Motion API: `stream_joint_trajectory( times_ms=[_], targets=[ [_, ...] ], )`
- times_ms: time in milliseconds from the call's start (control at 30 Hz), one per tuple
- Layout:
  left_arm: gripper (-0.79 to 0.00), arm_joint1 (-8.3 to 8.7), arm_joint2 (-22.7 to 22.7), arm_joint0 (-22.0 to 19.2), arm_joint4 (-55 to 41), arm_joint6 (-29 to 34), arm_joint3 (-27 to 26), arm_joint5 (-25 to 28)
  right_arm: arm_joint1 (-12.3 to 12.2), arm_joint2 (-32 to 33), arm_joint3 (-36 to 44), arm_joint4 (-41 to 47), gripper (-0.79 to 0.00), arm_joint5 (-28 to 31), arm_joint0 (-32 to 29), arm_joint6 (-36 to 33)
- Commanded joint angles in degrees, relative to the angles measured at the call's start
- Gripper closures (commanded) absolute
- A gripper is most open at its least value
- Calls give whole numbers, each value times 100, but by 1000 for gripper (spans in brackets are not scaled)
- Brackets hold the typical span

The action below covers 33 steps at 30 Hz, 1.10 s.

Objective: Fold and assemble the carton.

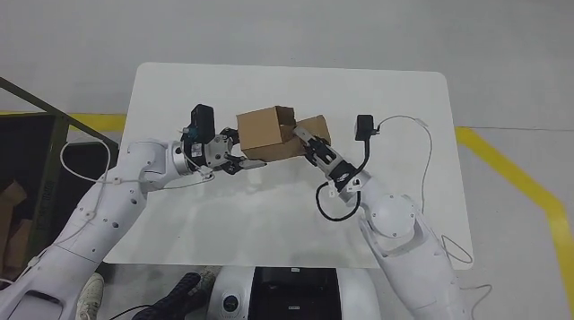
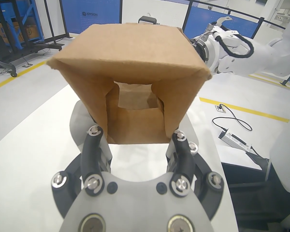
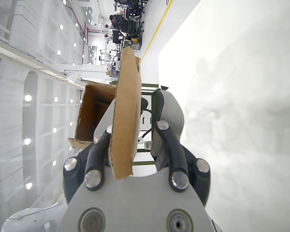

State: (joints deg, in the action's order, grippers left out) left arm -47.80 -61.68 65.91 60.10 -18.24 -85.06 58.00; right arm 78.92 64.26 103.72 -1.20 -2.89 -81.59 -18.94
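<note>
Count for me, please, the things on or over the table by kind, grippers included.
carton: 1
grippers, the left gripper and the right gripper: 2
black devices with cable: 2
Total: 5

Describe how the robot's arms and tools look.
The left arm and right arm have smooth, rounded white shells. A black cable loops beside the right wrist. The left tool and right tool each have a silver-grey base plate, black curved links and shiny round screws.
</note>
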Motion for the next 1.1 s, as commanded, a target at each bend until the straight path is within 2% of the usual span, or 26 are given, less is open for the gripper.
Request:
stream_joint_trajectory(
  times_ms=[0, 100, 133, 167, 200, 367, 467, 600, 767, 1067],
  targets=[
    [-357, 13, -13, 14, 15, -13, 6, 0, -10, 81, 8, 5, -302, 8, -13, 46],
    [-363, 39, -39, 40, 51, -35, 3, 0, -49, 361, 61, -21, -274, 48, -85, 138],
    [-363, 50, -51, 52, 64, -44, -4, 0, -66, 476, 92, -31, -209, 65, -119, 150],
    [-363, 63, -61, 64, 79, -53, -17, 0, -85, 581, 130, -65, -22, 85, -152, 124],
    [-363, 76, -69, 76, 99, -63, -33, 0, -104, 682, 172, -112, 0, 111, -182, 84],
    [-363, 152, -79, 157, 213, -119, -165, 0, -212, 1094, 313, -294, 0, 625, -195, -573],
    [-363, 205, -53, 216, 308, -154, -295, 0, -289, 1284, 258, -181, 0, 1219, -69, -1436],
    [-360, 273, -22, 271, 372, -229, -422, 0, -377, 1418, 92, -39, 0, 1637, 187, -2486],
    [-360, 353, 37, 315, 417, -311, -576, 0, -473, 1385, -203, 150, 0, 1716, 620, -3819],
    [-369, 482, 175, 340, 482, -404, -701, 0, -579, 1234, -496, 529, 0, 1891, 1008, -4912]
  ],
)
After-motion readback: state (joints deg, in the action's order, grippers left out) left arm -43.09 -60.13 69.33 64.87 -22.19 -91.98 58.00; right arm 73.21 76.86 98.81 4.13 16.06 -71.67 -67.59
